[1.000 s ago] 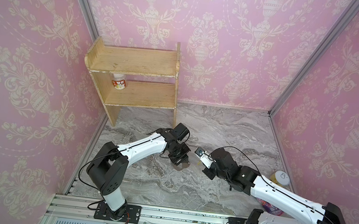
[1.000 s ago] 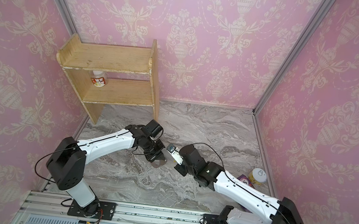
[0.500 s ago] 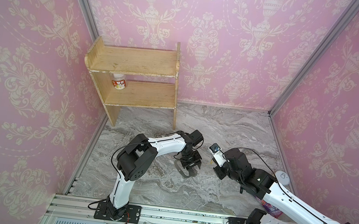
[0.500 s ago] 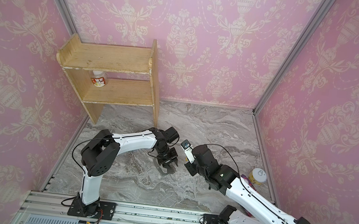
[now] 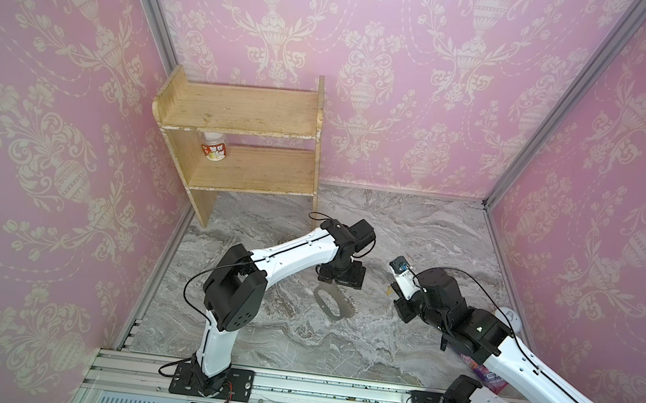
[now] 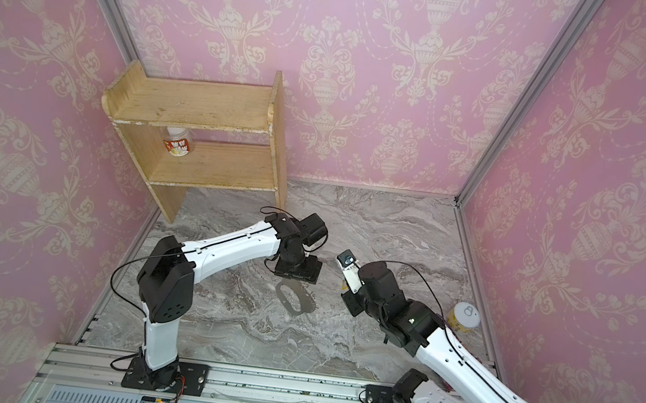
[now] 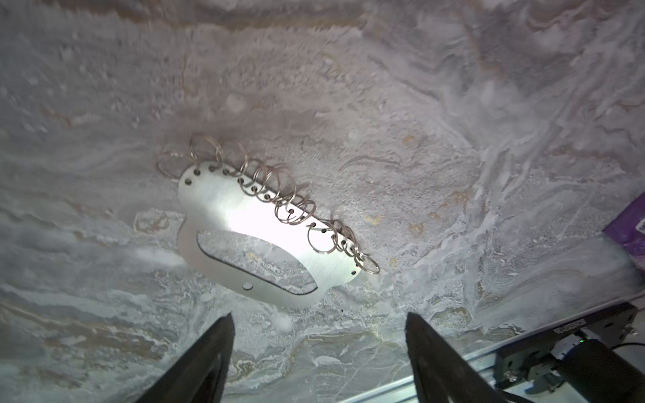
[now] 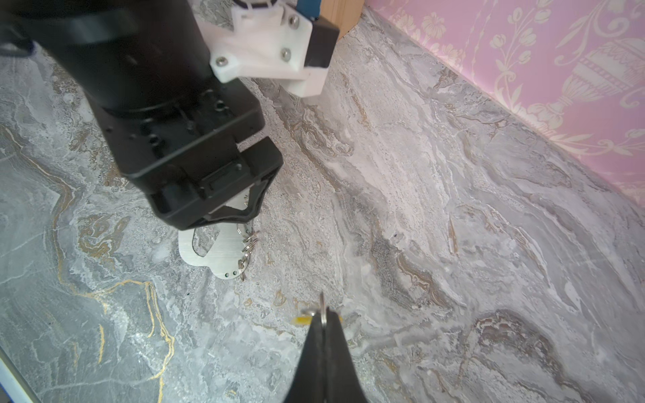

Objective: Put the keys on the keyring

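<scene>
Black jaws spread and empty, the left gripper (image 7: pixel 318 315) hovers over the flat brushed-metal keyring (image 7: pixel 223 206) (wire rings fringing one edge) on veined marble (image 7: pixel 453 104). At its 2 o'clock from above, the right gripper (image 8: pixel 323 315) pinches the yellow-tagged keys (image 8: pixel 303 319).

Left pincer (image 7: pixel 318 315) opened, keyring (image 7: pixel 227 209) released, lying flat

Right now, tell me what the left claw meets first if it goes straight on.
Probably the keyring, flat on the tabletop just ahead of the open left claw; depth is unclear.
</scene>
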`<state>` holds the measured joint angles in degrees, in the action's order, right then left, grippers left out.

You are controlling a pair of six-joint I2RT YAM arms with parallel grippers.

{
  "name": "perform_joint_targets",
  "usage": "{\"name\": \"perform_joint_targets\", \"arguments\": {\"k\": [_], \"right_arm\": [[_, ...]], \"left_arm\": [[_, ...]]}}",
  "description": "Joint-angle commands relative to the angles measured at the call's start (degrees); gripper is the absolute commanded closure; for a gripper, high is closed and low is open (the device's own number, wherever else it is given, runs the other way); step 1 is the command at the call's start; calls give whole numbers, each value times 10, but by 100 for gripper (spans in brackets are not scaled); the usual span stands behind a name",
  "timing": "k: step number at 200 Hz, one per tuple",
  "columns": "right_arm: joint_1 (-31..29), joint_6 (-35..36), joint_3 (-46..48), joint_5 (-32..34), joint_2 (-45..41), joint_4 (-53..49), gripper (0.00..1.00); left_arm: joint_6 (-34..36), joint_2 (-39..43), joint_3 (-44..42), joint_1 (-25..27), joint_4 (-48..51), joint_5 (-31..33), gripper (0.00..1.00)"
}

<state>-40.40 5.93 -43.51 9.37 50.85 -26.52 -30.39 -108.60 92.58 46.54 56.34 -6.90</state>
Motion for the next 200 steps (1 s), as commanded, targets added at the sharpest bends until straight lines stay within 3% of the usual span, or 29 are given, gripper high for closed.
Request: {"name": "perform_joint_targets", "arguments": {"k": [1,28,69,110,146,165,200], "right_arm": [[13,-5,-4,-21,-5,-18,100],[29,0,-17,-31,-5,-28,100],[52,-2,-20,-49,-8,-27,100],[69,-6,-22,-57,-17,-29,100],[79,-9,-17,-63,-24,-23,100],[84,-9,-16,-69,-22,-19,100],[89,-11,-13,-71,-30,-17,100]], "left_arm": [[189,48,-57,16,-57,11,18],[235,68,-129,31,-136,-45,28],[403,120,-236,65,-255,-52,32],[476,157,-328,54,-427,-75,34],[569,141,-348,41,-458,-126,44],[586,133,-357,23,-473,-161,53],[626,112,-368,7,-485,-182,59]]}}
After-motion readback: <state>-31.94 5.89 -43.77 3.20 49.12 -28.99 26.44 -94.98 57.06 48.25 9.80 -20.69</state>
